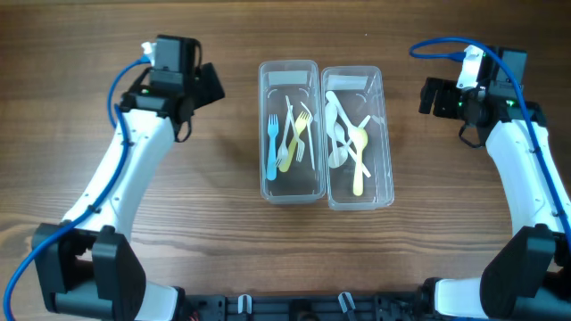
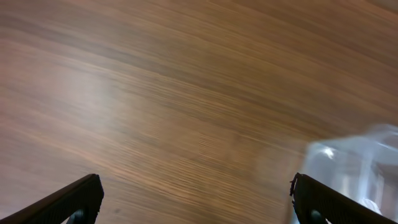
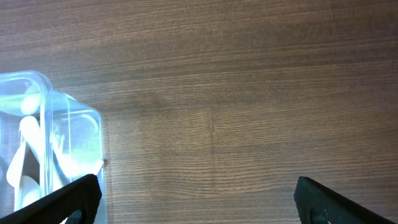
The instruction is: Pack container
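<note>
Containers of clear plastic, two of them, stand side by side and touching at the middle of a wooden table [image 1: 107,36]. The left container [image 1: 289,76] holds forks [image 1: 287,138] in blue, yellow and white. The right container [image 1: 353,80] holds spoons [image 1: 346,138] in white and yellow.

The table is brown wood, its grain running across in lighter and darker bands. It fills every view, so I see nothing of the room.

My left claw [image 1: 212,85] is spread wide and grips nothing, out to the left of the containers near their far end. My right claw [image 1: 430,96] is also spread wide and grips nothing, off to the right of them.

The cutlery overlaps in each container, so I cannot count the pieces. The left wrist view is blurred: I make out wood grain, two dark fingertips [image 2: 74,199] at the bottom corners and a pale container corner at the right edge. The right wrist view is sharp but cuts the right container off at the left edge, with white spoons visible through its wall. In the overhead view both arm bases are cut off at the bottom edge.
</note>
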### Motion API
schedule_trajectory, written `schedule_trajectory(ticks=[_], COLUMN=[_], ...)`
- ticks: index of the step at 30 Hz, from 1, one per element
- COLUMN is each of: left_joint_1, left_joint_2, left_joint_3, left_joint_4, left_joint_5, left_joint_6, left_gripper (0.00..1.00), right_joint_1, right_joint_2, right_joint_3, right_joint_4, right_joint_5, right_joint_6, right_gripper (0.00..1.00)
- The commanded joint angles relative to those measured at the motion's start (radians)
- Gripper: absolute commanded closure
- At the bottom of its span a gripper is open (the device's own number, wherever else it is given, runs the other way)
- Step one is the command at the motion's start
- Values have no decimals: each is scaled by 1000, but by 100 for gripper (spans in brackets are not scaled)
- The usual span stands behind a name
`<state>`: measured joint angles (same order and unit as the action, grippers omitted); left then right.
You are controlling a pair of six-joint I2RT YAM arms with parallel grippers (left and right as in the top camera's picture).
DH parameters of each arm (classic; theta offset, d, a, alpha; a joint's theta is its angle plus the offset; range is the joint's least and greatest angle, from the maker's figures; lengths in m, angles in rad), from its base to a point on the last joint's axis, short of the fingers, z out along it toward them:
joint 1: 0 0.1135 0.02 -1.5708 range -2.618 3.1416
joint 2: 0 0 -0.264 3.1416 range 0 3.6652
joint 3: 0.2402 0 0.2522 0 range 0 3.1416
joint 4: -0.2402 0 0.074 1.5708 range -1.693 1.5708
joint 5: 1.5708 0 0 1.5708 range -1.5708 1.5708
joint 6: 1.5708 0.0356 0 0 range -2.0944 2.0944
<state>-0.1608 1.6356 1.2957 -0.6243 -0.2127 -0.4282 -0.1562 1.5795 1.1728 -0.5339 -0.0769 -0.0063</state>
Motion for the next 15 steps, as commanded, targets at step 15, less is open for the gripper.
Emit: schedule_trajectory(ticks=[15], left_joint_1=[24], left_joint_2=[-26], left_joint_3=[14], left_joint_4=[-27], left_joint_5=[-16], left_joint_6=[1], left_gripper=[0], right_joint_1=[0], right_joint_2=[-40], right_joint_3=[-8], right_joint_4=[2], right_joint_5=[10], right_joint_6=[-18], right_gripper=[0])
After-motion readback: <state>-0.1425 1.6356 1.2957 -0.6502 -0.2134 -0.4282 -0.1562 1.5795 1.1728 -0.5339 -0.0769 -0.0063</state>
